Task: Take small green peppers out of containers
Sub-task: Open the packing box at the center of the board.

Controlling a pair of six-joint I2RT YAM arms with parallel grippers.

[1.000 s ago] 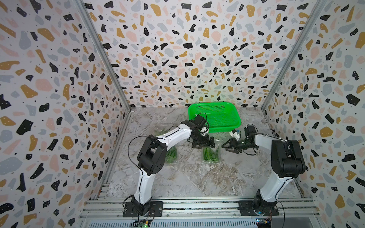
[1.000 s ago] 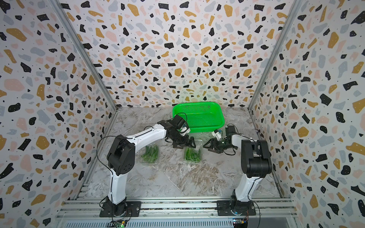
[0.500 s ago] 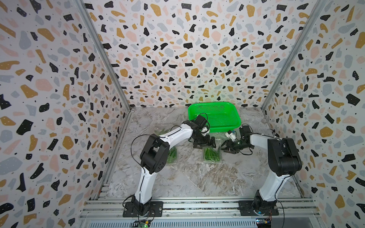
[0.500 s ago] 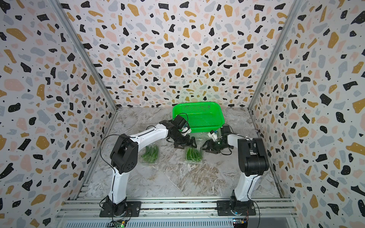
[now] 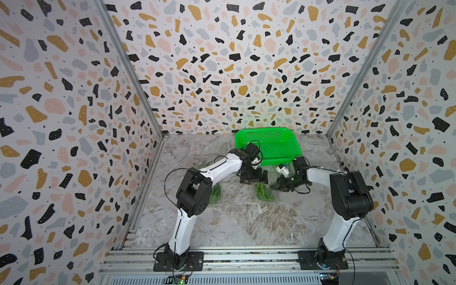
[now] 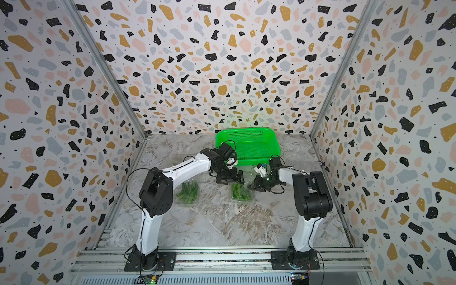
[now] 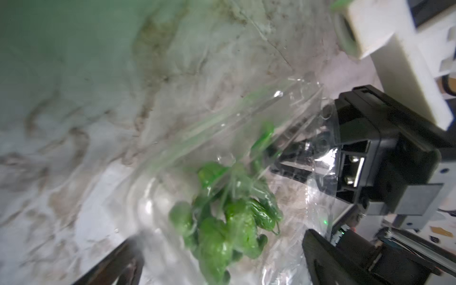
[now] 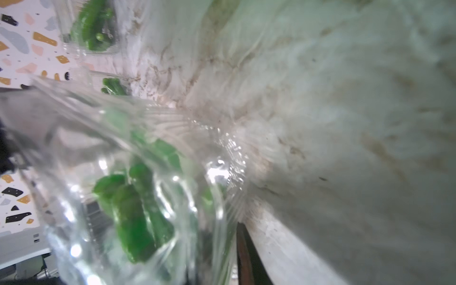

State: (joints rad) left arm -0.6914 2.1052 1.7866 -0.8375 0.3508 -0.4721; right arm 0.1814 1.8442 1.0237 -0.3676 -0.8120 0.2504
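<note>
Right pincer at 3 o'clock of the middle container looks nipped narrow on its clear lid, hold unconfirmed, left pincer wide open astride it at 12, small green peppers all inside, box at 6 o'clock of the basket; risk: thin plastic slips or the whole box lifts and spills.

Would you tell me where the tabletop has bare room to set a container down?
Bare: the front tabletop between the containers and the arm bases; also the back-left corner beside the green basket. Crowded: around the middle container, where the left gripper and right gripper meet before the basket.
</note>
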